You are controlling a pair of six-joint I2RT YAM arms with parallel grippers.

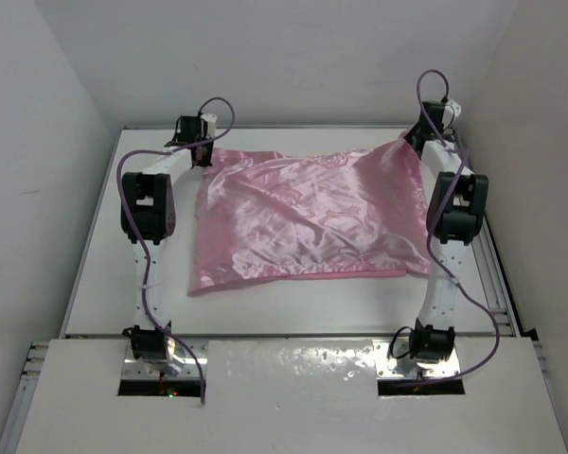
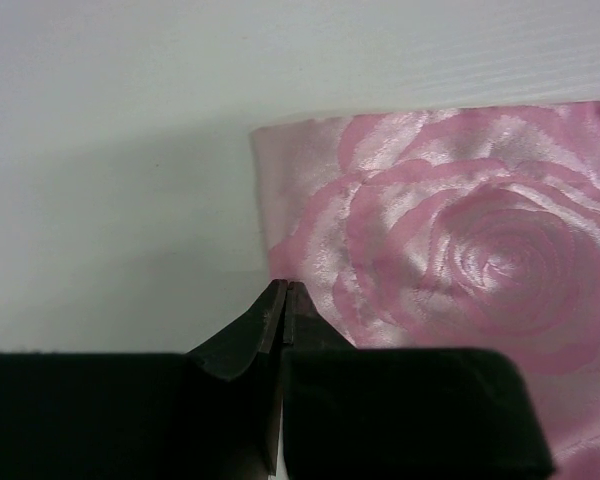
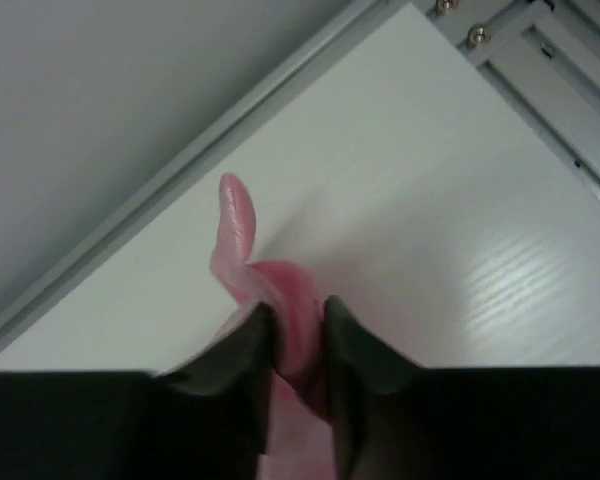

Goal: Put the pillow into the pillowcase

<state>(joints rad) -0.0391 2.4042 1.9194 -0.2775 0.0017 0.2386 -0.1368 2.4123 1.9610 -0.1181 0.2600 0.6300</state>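
The pink satin pillowcase (image 1: 308, 218) lies spread across the middle of the table, rumpled and bulging. The pillow does not show in any view. My left gripper (image 1: 201, 151) is at the pillowcase's far left corner. In the left wrist view its jaws (image 2: 285, 286) are pressed together right at the edge of the rose-patterned fabric (image 2: 460, 250), which runs into the tips. My right gripper (image 1: 414, 142) holds the far right corner lifted off the table. In the right wrist view it (image 3: 298, 312) is shut on a bunched pink fold (image 3: 280, 290), and a strip of fabric sticks up beyond the tips.
The white table (image 1: 293, 303) has a raised metal rail along its right side (image 1: 500, 274) and white walls close behind and beside it. Both arms reach to the far edge. The arm bases stand at the near edge (image 1: 284, 364).
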